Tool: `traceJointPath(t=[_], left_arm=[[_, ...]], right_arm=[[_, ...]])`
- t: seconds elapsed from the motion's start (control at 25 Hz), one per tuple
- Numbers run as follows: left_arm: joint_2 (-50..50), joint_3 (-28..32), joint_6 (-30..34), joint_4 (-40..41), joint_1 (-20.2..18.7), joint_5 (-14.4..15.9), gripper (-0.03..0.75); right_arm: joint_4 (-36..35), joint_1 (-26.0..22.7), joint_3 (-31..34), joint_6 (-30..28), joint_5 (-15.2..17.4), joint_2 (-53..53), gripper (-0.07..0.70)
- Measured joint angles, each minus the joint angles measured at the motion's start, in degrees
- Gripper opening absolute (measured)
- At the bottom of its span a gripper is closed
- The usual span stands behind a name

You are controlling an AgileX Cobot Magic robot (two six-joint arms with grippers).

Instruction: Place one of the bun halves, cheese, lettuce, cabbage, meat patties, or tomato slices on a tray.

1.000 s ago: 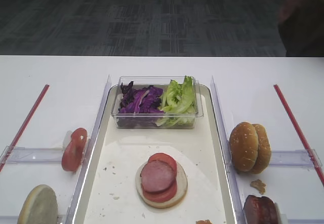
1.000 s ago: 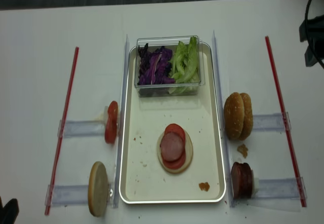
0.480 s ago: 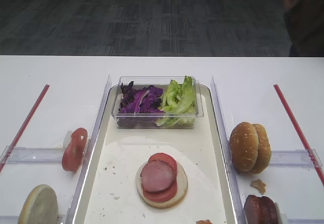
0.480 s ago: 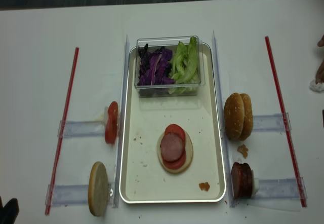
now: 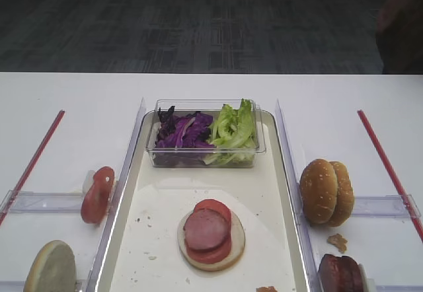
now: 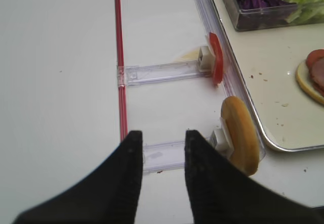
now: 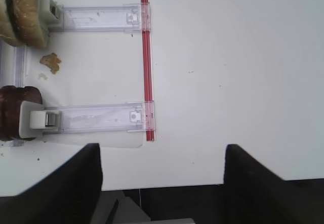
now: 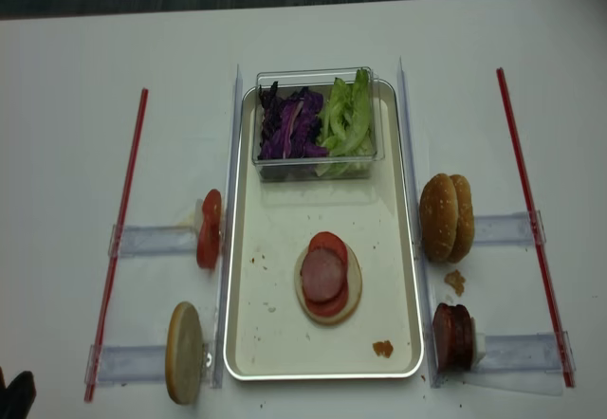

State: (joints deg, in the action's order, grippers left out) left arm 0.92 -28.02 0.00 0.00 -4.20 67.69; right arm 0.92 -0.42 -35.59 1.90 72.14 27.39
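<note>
On the bench, the meat patties point(image 7: 12, 112) stand on edge left of the right claw point(image 7: 162, 178), which is spread wide, holding nothing; the tray point(image 8: 275, 220) waits farther left.

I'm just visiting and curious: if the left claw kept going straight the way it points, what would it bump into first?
Probably the clear plastic holder just ahead of the left gripper, with the bun half at its right end. Its height above the table is unclear.

White table point(image 5: 73, 94) before dark patterned carpet point(image 5: 198, 21).
</note>
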Motion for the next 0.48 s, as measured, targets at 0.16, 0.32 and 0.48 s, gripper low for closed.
traceJointPath(t=[0.16,0.32,0.48], left_arm=[[0.0,0.0,0.0,0.0,0.0,0.0,0.197],[0.0,0.0,0.0,0.0,0.0,0.0,0.197],[0.0,0.0,0.0,0.0,0.0,0.0,0.197]], right_arm=[[0.2,0.0,2.5,0.0,0.0,-5.5,0.521],[0.3,0.0,5.1,0.0,0.3,-10.8,0.521],[0.3,0.0,5.4,-0.1,0.4,-16.7,0.515]])
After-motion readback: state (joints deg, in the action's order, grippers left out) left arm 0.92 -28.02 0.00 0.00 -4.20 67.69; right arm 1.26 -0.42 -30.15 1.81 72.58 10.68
